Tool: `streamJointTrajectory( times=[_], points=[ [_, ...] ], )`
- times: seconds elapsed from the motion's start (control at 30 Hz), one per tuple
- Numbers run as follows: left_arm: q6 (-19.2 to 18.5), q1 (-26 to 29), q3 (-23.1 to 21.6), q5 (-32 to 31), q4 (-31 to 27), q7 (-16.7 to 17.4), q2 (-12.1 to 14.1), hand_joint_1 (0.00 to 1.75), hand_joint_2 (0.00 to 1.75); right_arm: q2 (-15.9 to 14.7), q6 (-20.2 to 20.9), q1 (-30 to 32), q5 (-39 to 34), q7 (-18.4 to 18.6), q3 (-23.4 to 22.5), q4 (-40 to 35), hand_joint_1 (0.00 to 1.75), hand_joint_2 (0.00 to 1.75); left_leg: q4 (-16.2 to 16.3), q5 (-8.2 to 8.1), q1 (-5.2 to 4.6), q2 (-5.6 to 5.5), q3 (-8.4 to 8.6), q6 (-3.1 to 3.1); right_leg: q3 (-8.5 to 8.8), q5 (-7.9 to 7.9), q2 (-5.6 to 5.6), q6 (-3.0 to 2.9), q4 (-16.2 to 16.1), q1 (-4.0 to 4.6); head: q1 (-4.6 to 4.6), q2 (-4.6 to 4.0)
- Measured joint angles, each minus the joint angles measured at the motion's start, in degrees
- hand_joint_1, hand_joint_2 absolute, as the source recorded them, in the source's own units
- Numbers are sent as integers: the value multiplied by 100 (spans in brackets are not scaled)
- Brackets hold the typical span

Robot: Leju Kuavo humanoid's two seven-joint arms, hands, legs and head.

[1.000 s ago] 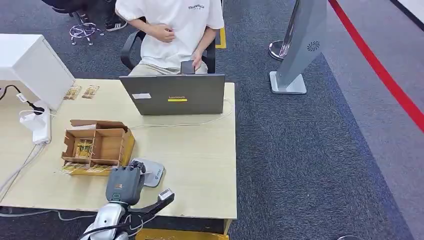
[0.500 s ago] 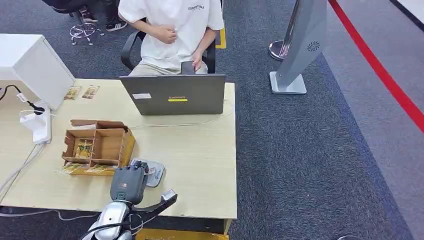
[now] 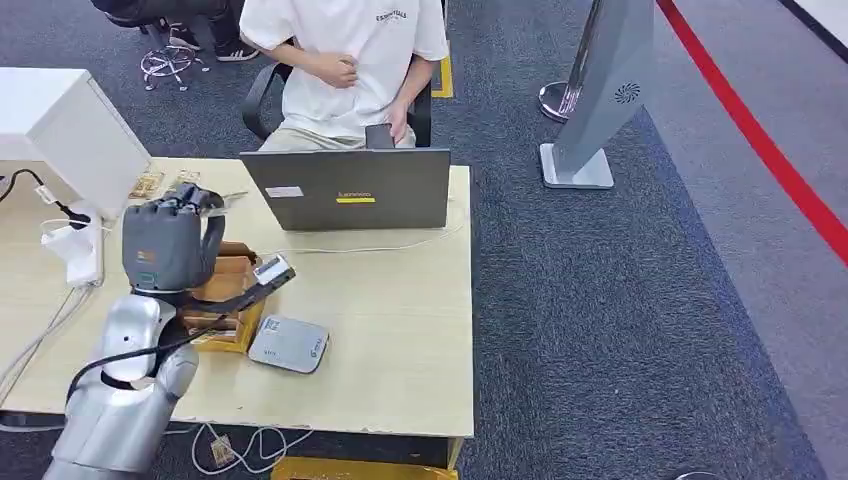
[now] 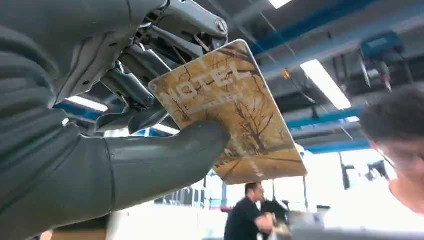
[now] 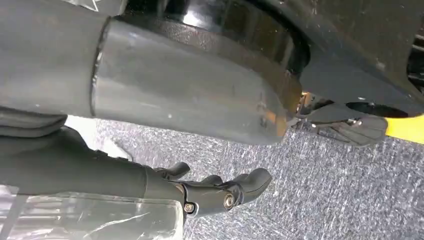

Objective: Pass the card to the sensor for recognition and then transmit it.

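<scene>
My left hand (image 3: 166, 240) is raised above the cardboard box (image 3: 236, 288), back of the hand toward the head camera. In the left wrist view it pinches a tan "HOTEL" card (image 4: 235, 115) between the thumb (image 4: 165, 160) and the fingers, with ceiling lights behind it. The grey-white sensor pad (image 3: 288, 343) lies flat on the table near the front edge, right of the box and below the hand. My right hand (image 5: 220, 192) hangs over the carpet, fingers loosely curved and holding nothing.
A person in a white shirt (image 3: 345, 60) sits behind a grey laptop (image 3: 350, 188) at the table's far edge. A white cabinet (image 3: 70, 125) and power strip (image 3: 80, 250) stand at the left. A grey stand (image 3: 600, 90) is on the carpet to the right.
My left hand has lifted from over the sensor pad at the table's front edge, up and left above the cardboard box. The sensor pad is now uncovered.
</scene>
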Motion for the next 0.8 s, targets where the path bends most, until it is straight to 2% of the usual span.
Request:
streamJointTrajectory(
  times=[0.17,0.37,0.5,0.63,0.8],
  points=[
    [-157,-934,0,-306,629,87,253,175,175,-7,7,-4,50,81,70,0,0,0,0,3,-1,2,0,-4,9,7,7,3,2,-1,-2,0],
    [-152,-1185,0,-371,933,131,312,175,175,-7,6,-5,57,89,111,0,0,0,1,2,-3,1,-1,-4,3,6,7,3,1,-3,0,0],
    [-481,-1546,-44,-691,1322,396,308,175,175,-7,72,-15,48,201,111,0,0,0,1,3,-1,1,-3,-4,-13,6,7,2,1,-2,2,0],
    [-594,-1955,-249,-889,1746,592,144,175,175,-9,85,-28,28,347,111,0,0,0,1,4,-2,-1,-3,-3,-6,7,5,4,1,-3,0,0],
    [-616,-2101,-464,-922,1989,695,-73,175,175,-9,85,-36,11,417,111,0,0,0,4,4,-5,6,-4,-2,0,15,17,8,0,-6,0,0]
  ],
)
